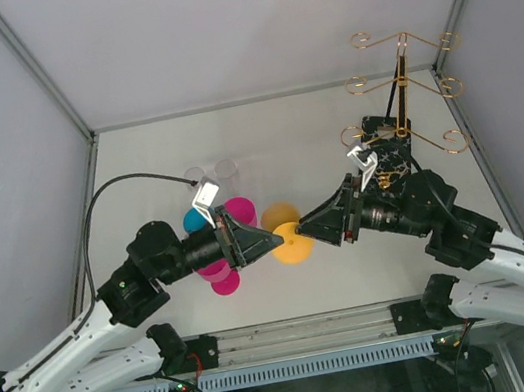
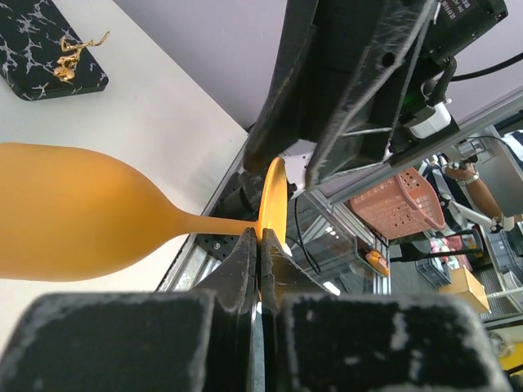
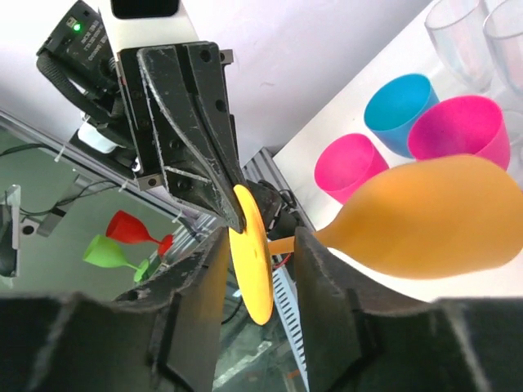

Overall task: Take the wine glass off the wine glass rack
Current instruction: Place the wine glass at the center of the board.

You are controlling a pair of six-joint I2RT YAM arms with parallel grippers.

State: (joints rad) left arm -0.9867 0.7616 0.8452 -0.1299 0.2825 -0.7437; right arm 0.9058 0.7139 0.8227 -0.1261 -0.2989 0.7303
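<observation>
We see the left gripper [image 1: 278, 242] clamped on the foot of the orange wine glass [image 1: 293, 247] mid-table (it hangs upside down). The right gripper [image 1: 305, 232] straddles that foot, jaws apart. The wine glass rack [image 1: 402, 82] stands well apart at two o'clock.

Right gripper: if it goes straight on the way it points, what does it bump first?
Probably the left gripper, shut on the round foot of the frosted orange wine glass straight ahead. The right gripper stands open astride its stem.
</observation>
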